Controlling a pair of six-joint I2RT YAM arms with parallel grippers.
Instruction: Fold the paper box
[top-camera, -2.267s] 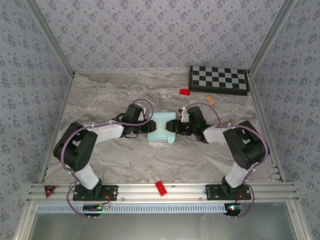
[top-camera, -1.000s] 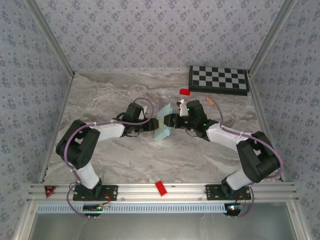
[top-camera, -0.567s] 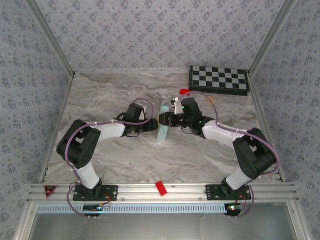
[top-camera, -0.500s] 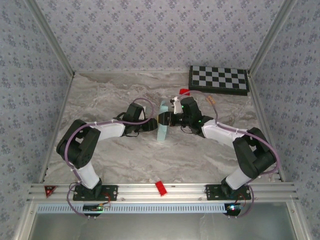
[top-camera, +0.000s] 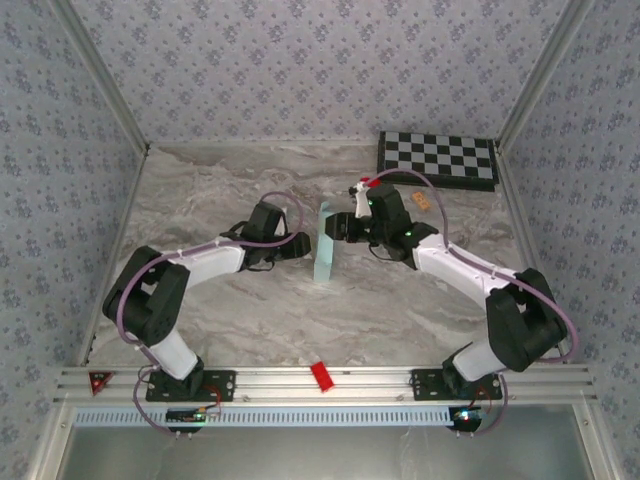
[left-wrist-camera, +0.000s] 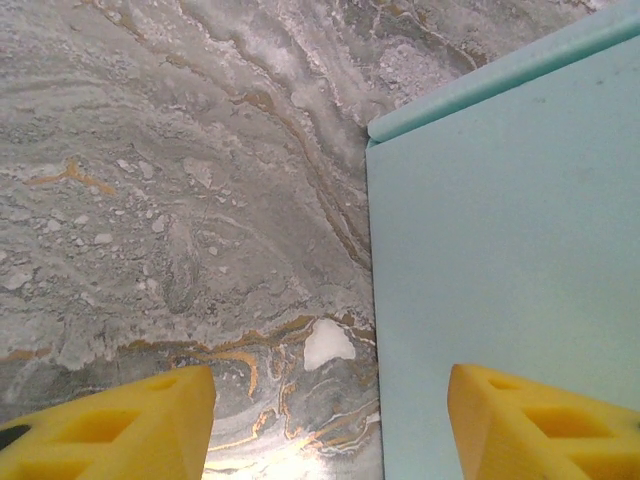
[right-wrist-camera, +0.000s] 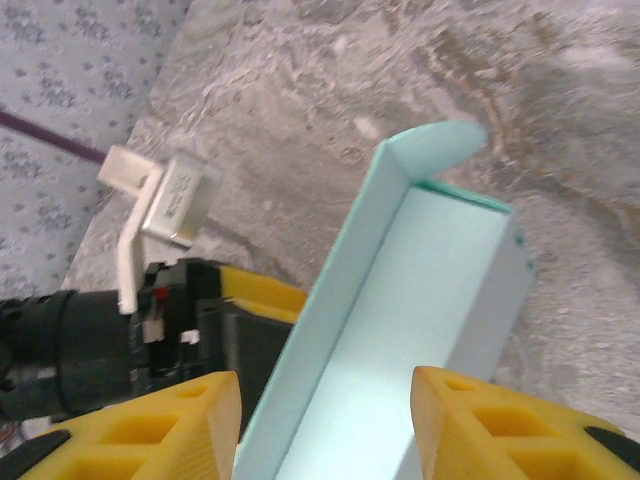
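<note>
Now that the paper box (top-camera: 324, 245) stands on edge rather than flat, left gripper (top-camera: 300, 245) at nine o'clock and right gripper (top-camera: 337, 226) at two are partly open, folding seemingly underway.

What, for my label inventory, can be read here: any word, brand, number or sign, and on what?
No text can be read.
The paper box is plain pale blue card.
The checkerboard bears only black and white squares.
The red piece at the near edge is too small to show any marking.
</note>
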